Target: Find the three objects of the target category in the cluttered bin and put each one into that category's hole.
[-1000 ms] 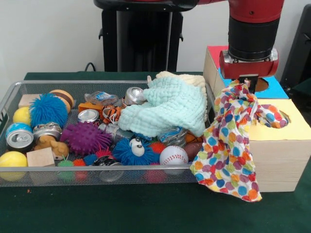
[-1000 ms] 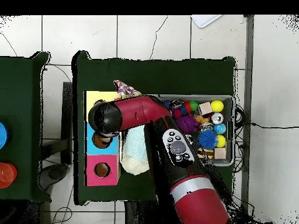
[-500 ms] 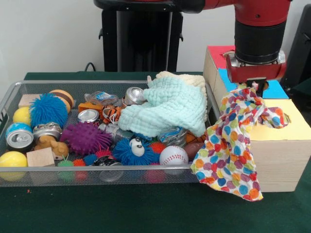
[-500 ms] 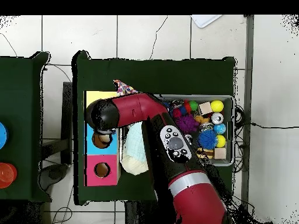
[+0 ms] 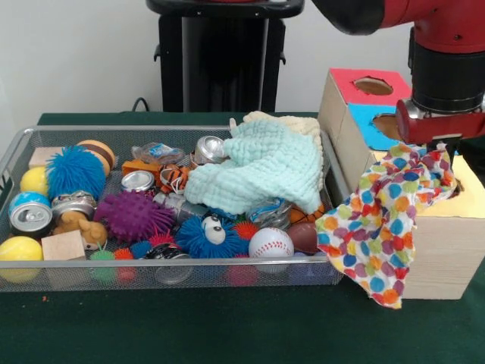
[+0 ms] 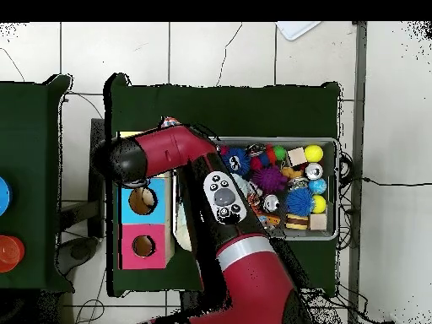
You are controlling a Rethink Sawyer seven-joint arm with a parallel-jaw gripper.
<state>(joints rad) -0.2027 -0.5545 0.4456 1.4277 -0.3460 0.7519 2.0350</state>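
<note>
Cloth (image 5: 383, 224) hangs directly below pincer (image 5: 442, 139), over box (image 5: 443, 254).

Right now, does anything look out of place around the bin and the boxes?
Yes. The spotted cloth hangs from the gripper and drapes down the front of the yellow box instead of going into its hole. The mint cloth is heaped over the bin's clutter.

Tool (image 5: 443, 144) tips buried in spotted cloth (image 5: 383, 220); yellow hole covered.
</note>
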